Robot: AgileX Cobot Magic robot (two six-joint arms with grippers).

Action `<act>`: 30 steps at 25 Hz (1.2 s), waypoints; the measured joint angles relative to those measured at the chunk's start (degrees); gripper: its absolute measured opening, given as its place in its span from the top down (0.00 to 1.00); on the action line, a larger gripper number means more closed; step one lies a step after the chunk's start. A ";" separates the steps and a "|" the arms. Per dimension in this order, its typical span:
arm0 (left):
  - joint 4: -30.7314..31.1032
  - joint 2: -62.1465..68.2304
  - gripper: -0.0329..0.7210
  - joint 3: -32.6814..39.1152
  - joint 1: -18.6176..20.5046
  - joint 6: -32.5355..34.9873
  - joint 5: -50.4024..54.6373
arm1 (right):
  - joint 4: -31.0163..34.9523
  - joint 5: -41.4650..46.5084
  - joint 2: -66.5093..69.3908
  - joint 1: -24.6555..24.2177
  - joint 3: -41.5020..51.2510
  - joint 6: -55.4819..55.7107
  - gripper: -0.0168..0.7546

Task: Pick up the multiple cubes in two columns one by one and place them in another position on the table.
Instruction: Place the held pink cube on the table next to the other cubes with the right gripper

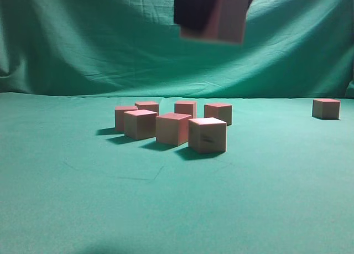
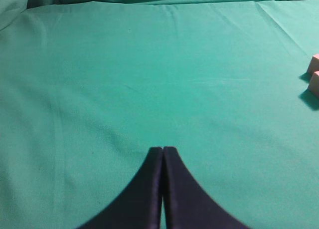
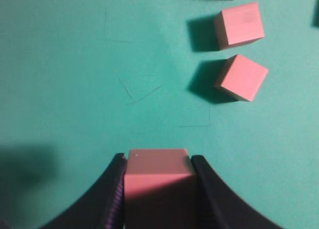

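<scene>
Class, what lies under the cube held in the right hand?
Below the held cube only bare green table shows; the patch directly beneath it is covered by the cube and hand.

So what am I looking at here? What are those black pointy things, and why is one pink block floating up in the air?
These are three cameras on one robot with two arms. One camera looks along the green cloth table from the side. The other two sit on the robot's wrists, looking down.

The black pointy things are the robot's pincers, its fingers. The left pincer is shut and holds nothing. The right pincer squeezes a small pink wooden cube between its two sides. That is your floating block: the arm has it lifted high above the table.

Below, seven more pink cubes sit in a group, and one cube sits alone far right.
</scene>
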 joint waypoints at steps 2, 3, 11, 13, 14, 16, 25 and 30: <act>0.00 0.00 0.96 0.00 0.00 0.00 0.00 | -0.27 -0.09 1.77 0.00 0.00 0.00 0.64; 0.00 0.00 0.96 0.00 0.00 0.00 0.00 | -0.31 -0.25 2.68 0.00 0.13 0.00 0.64; 0.00 0.00 0.96 0.00 0.00 0.00 0.00 | -0.31 -2.65 8.72 -2.56 0.13 2.10 0.64; 0.00 0.00 0.96 0.00 0.00 0.00 0.00 | -0.58 -3.38 9.58 -3.13 0.13 2.23 0.64; 0.00 0.00 0.96 0.00 0.00 0.00 0.00 | -0.82 -3.73 10.10 -3.19 0.13 2.23 0.64; 0.00 0.00 0.96 0.00 0.00 0.00 0.00 | -0.94 -4.23 10.81 -3.44 0.13 2.23 0.64; 0.00 0.00 0.96 0.00 0.00 0.00 0.00 | -2.79 -7.98 14.20 -3.82 0.13 2.68 0.64; 0.00 0.00 0.96 0.00 0.00 0.00 0.00 | -3.43 -9.19 15.35 -3.91 0.13 2.85 0.64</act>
